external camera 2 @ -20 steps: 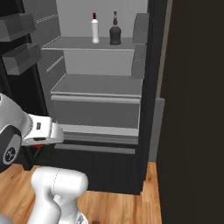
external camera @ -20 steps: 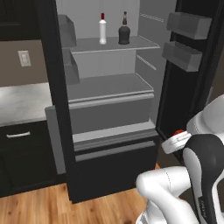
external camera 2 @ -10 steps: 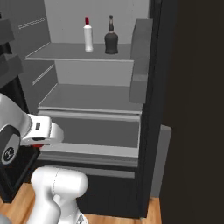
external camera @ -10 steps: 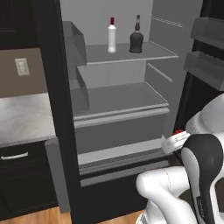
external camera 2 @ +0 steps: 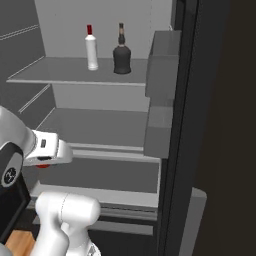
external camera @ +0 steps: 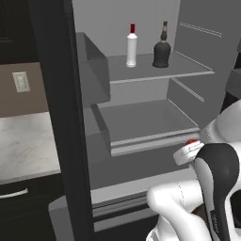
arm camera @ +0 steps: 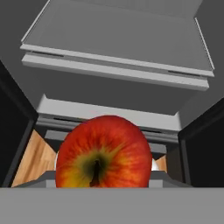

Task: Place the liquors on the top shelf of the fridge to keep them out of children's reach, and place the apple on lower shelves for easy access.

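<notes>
No writing can be read on either bottle. The white bottle (external camera: 132,45) and dark bottle (external camera: 161,46) are stood upright on the top shelf (external camera: 155,72). The apple (arm camera: 104,153), stem dimple towards the camera, is gripped by the end effector below the lipped lower shelf (arm camera: 118,70).

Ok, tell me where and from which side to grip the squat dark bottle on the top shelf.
Take the dark bottle by its narrow neck or just above the round body, coming straight in from the open front of the fridge. It stands upright around the middle of the top shelf's depth, with the white bottle close on its left, so a sideways approach looks cramped. The wide belly probably suits the jaws less.
</notes>
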Controlling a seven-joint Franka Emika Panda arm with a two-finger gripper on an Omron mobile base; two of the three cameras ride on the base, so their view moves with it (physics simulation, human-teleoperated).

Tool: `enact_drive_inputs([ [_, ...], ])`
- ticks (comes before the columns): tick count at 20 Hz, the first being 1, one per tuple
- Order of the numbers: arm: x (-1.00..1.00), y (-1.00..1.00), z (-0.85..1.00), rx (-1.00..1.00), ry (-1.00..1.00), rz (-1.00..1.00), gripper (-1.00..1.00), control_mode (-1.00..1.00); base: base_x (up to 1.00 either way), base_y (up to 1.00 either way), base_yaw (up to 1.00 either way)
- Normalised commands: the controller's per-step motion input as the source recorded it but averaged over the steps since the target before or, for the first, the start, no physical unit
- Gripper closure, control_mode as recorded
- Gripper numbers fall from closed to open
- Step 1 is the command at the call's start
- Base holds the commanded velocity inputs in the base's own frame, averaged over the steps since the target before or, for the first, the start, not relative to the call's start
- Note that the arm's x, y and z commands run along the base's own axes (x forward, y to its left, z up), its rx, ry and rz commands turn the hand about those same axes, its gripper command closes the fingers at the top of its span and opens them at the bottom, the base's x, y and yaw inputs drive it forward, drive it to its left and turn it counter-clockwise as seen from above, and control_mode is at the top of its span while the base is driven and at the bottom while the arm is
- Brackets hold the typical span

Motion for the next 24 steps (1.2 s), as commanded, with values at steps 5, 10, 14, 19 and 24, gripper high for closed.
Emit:
enact_drive_inputs([
  [5, 0.63, -0.11, -0.19, 0.04, -0.06, 0.0, 1.0, -1.0, 0.0, 0.0, 0.0],
  [10, 0.65, -0.1, -0.25, 0.03, -0.05, 0.0, 1.0, -1.0, 0.0, 0.0, 0.0],
  [14, 0.72, -0.01, -0.32, 0.0, -0.01, 0.0, 1.0, -1.0, 0.0, 0.0, 0.0],
  [19, 0.84, 0.0, -0.47, 0.0, 0.0, 0.0, 1.0, -1.0, 0.0, 0.0, 0.0],
  [24, 0.75, -0.01, -0.57, 0.0, 0.0, 0.0, 1.0, -1.0, 0.0, 0.0, 0.0],
])
